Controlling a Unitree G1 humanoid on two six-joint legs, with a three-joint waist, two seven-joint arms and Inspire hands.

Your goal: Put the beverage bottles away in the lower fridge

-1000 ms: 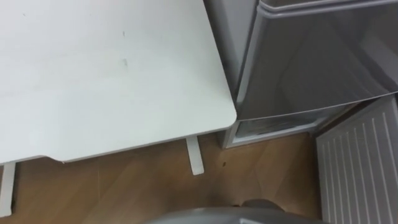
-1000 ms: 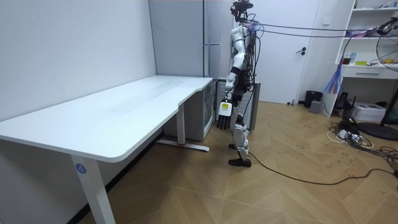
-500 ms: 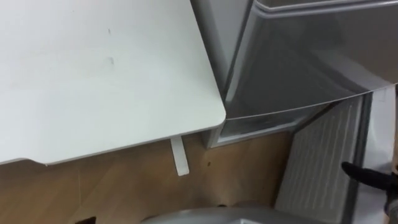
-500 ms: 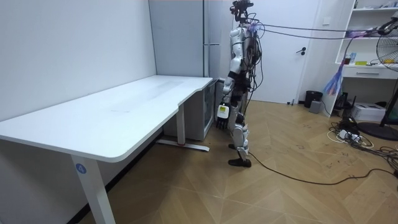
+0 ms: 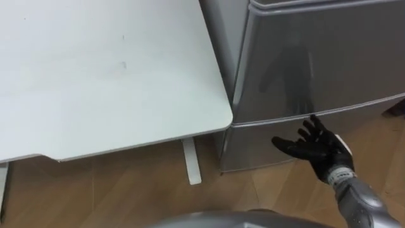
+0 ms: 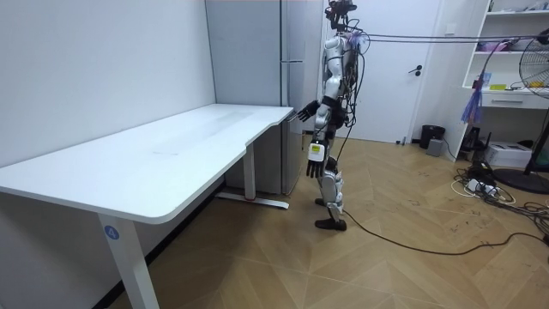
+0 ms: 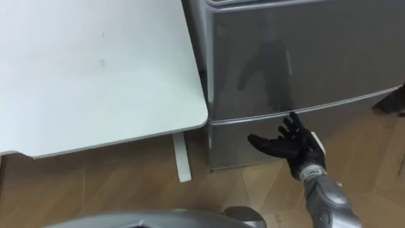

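The grey fridge (image 6: 292,86) stands just right of the white table. Its lower door (image 5: 250,149) is shut, under the seam below the upper door (image 5: 316,57). My right hand (image 5: 316,149) is held out open, palm facing left, with spread fingers just in front of the lower door and nothing in it. It shows again in the right eye view (image 7: 292,145) and raised toward the fridge in the room view (image 6: 302,112). My left hand (image 6: 315,163) hangs at my side with relaxed fingers. I stand upright facing the fridge.
The white table (image 5: 95,76) fills the left, its rounded corner close to the fridge side, and its leg foot (image 5: 190,161) rests on the wooden floor. Behind me are a door, shelves, a fan (image 6: 536,69) and floor cables (image 6: 480,184).
The lower fridge door, which stood open to the right with its white ribbed inside showing, has swung shut. My right hand has moved across in front of it.
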